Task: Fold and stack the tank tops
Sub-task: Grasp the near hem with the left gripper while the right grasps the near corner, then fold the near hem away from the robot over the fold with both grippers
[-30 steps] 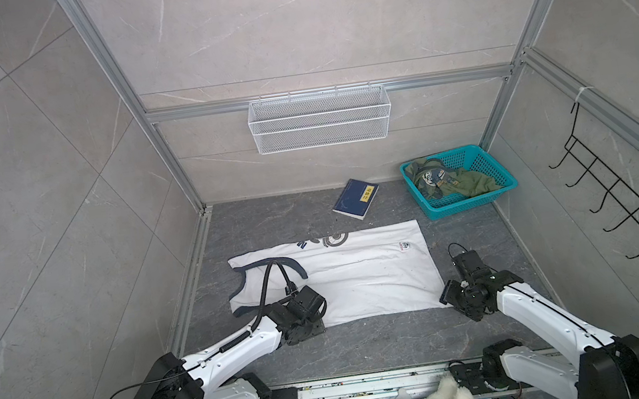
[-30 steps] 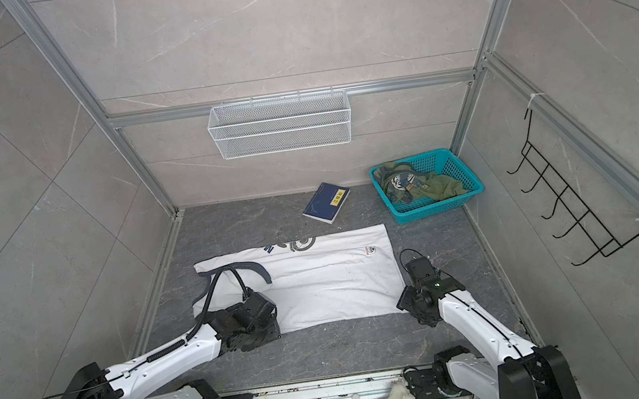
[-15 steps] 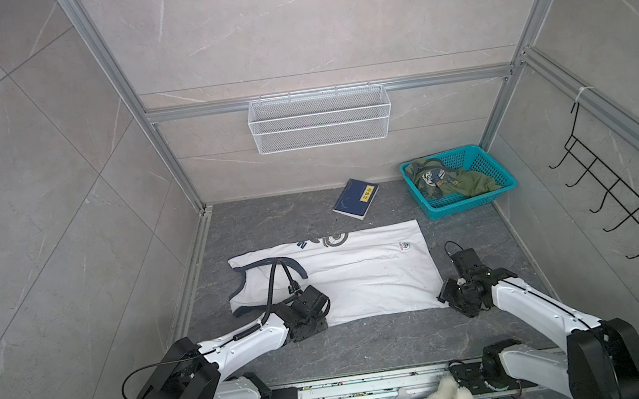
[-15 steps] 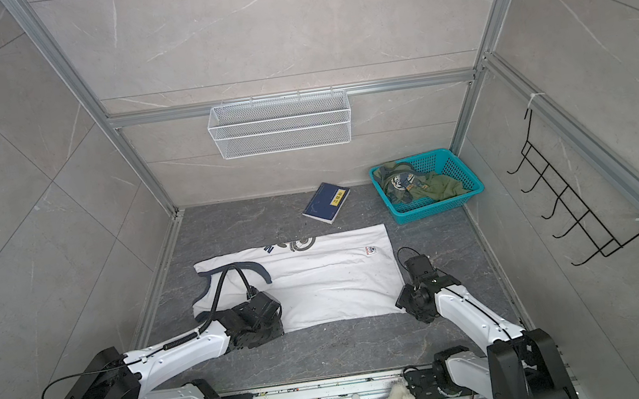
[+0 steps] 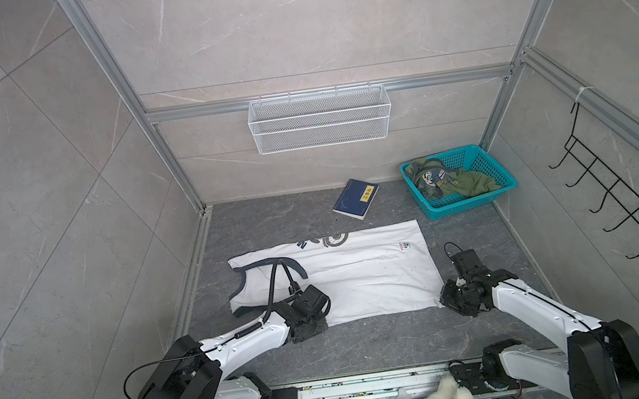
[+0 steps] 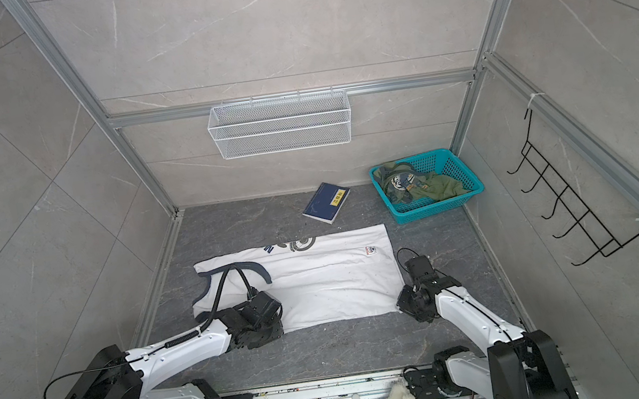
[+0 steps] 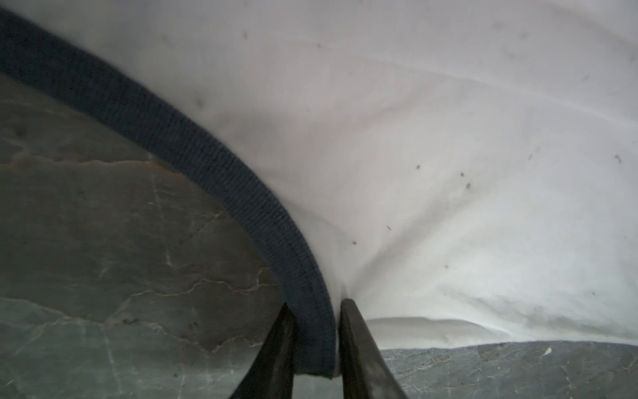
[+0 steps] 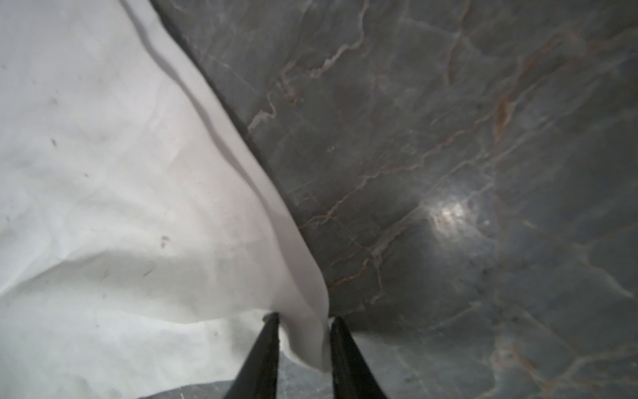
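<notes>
- Your left tool (image 7: 316, 305) is still closing on the white tank top (image 7: 448, 138). Its jaws are now around the navy trim (image 7: 241, 193) at the near-left armhole, not yet clamped; a second ago its jaws stood wider.
- Your right tool (image 8: 305, 317) is closing likewise, with the near-right hem corner bunched between its jaws.
- The white tank top lies spread flat mid-worktop (image 5: 370, 340), its badge print along the far edge.
- With both near corners about to be gripped, you look ready to lift the near edge and carry it farther back for a fold.
- At the far right, the olive tank top (image 5: 471, 184) sits crumpled in the basket (image 5: 473, 203), not yet folded. The book (image 5: 357, 204) lies to its left.
</notes>
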Tool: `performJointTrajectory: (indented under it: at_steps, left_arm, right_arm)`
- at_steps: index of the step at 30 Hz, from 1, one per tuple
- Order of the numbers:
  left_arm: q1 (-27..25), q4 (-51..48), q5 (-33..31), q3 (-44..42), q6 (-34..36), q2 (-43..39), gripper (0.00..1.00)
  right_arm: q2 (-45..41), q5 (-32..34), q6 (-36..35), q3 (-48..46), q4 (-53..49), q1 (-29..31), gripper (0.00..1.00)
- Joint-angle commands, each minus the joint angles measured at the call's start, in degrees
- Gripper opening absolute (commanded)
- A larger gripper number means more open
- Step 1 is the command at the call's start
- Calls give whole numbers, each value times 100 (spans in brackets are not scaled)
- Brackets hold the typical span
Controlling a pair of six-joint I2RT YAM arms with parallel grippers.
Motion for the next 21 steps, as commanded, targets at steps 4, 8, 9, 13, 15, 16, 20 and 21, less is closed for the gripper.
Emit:
performJointTrajectory:
  at_steps: [4,8,9,13,15,16,20,21]
  left_arm:
    - [-16,-532,-111,262,16,-274,16]
    - [-9,-847,-92,585,257,-283,12]
    - [-8,-949,-91,687,312,-263,11]
    - [13,-1087,-232,959,478,-214,10]
    - [94,-1165,-288,1128,560,-158,10]
    - [147,-1164,-278,1201,594,-131,10]
    - [473,-1128,-240,1547,806,53,10]
    - [562,-1078,-209,1614,882,108,10]
  right_arm:
    - [-146,131,-117,158,-281,9,14]
    - [-280,189,-174,326,-452,6,11]
    - [-309,226,-197,393,-511,5,11]
    - [-336,265,-296,665,-596,10,7]
    - [-315,271,-340,850,-609,7,5]
    - [-301,270,-342,923,-602,5,5]
    - [-125,372,-367,1345,-570,4,2]
    - [-44,402,-386,1443,-535,1,2]
